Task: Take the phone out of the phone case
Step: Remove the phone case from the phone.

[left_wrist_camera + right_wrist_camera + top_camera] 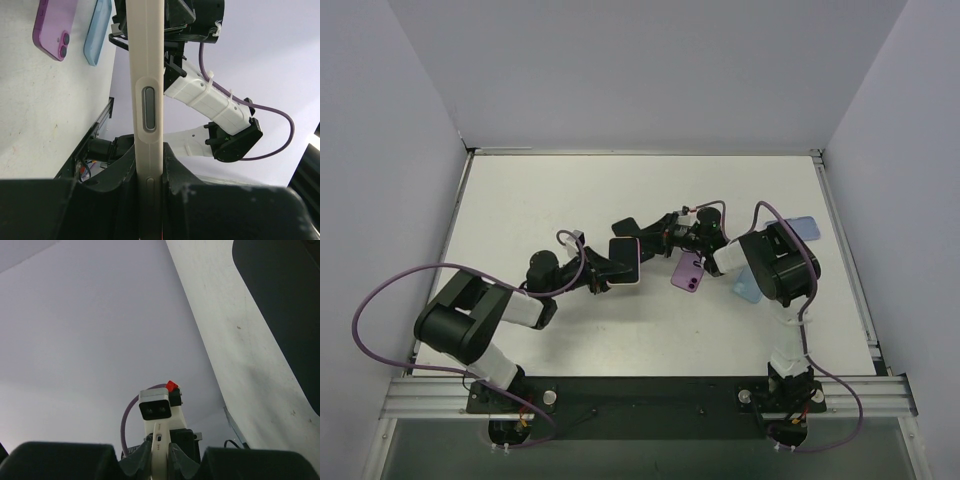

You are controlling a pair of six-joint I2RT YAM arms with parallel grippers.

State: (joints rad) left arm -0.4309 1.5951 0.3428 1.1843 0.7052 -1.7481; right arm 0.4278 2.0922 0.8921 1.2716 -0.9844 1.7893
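Observation:
The phone (pixel 623 259), dark screen up, sits in a cream-white phone case and is held in the air above the table's middle. In the left wrist view the case's side edge (pixel 148 100) with its buttons stands upright, and my left gripper (pixel 150 155) is shut on its near end. My right gripper (pixel 647 240) comes from the right and is shut on the far end; its wrist view shows the jaws (pixel 159 454) pressed on the case's thin edge (pixel 159 440).
A purple phone (pixel 688 272) lies camera-side up on the white table just right of the held phone. A light blue case (pixel 748 287) lies beside it, partly under the right arm. Grey walls enclose the table on three sides.

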